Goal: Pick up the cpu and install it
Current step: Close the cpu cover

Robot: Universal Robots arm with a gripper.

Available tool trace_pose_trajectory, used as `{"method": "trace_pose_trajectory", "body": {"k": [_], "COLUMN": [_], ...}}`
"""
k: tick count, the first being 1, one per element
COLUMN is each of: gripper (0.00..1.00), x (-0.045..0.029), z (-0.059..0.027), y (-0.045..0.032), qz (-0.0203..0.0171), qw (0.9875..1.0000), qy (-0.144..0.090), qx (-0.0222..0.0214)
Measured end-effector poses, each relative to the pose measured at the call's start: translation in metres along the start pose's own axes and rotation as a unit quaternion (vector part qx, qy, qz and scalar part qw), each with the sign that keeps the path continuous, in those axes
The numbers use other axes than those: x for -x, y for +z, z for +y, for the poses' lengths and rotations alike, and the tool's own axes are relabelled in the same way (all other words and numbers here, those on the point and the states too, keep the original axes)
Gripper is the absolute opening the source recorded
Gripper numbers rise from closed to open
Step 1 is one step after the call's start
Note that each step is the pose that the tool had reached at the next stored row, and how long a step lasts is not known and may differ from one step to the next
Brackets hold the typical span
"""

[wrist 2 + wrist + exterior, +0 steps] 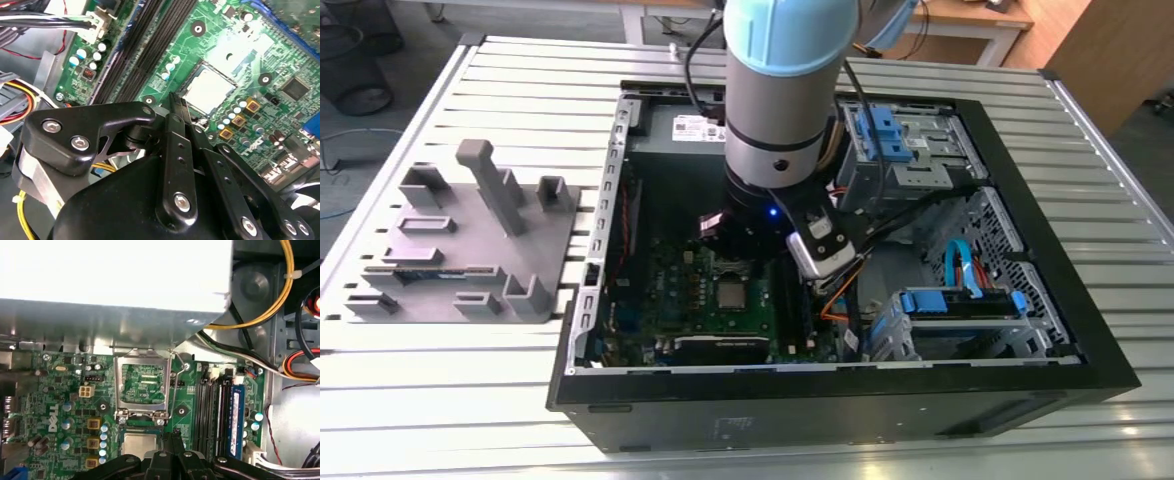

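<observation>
Black two-finger gripper [178, 103] hangs low over the green motherboard [65, 405], its fingers pressed together with nothing between them. The tips sit just beside one edge of the cpu [210, 90]; whether they touch it cannot be told. This small square chip with a pale silvery top lies flat in its dark socket, not held.

In the first wrist view the socket's silvery metal load plate [140, 382] stands hinged open, between the chip and the pale metal box [115, 315] at the far wall of the case. Long black memory slots [210, 410] run alongside the socket, on the exterior view's right of it, and one holds a blue-labelled memory stick [236, 415]. Small capacitors [103, 440] line the socket's other side.

In the exterior view the black computer case [854, 405] lies open-topped on a slatted metal table [1094, 170]. The pale blue and silver arm [781, 90] comes down through the opening near its middle, well apart from every wall. The chip sits in the left half of the case floor, toward the near wall. Orange and yellow cables [834, 300] and a blue drive cage [961, 300] crowd the right half. A grey moulded tray [454, 240] rests on the table left of the case, apart from it.
</observation>
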State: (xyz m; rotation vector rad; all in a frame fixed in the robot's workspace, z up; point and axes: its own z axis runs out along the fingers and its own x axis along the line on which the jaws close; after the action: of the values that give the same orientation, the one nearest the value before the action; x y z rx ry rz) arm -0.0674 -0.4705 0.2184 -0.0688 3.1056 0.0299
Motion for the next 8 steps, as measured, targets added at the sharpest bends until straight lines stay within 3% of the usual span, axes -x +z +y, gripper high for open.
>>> {"method": "trace_pose_trajectory", "body": {"k": [6,8], "gripper": [0.11,0.11], "x": [0.0073,0.0095], "z": [0.0053,0.0087], "y": [0.0012,0.0024], "qz": [0.0000,0.0002], "qw": [1.0000,0.9999], "qy": [-0.001,-0.013], "qx": [0.0000,0.0004]}}
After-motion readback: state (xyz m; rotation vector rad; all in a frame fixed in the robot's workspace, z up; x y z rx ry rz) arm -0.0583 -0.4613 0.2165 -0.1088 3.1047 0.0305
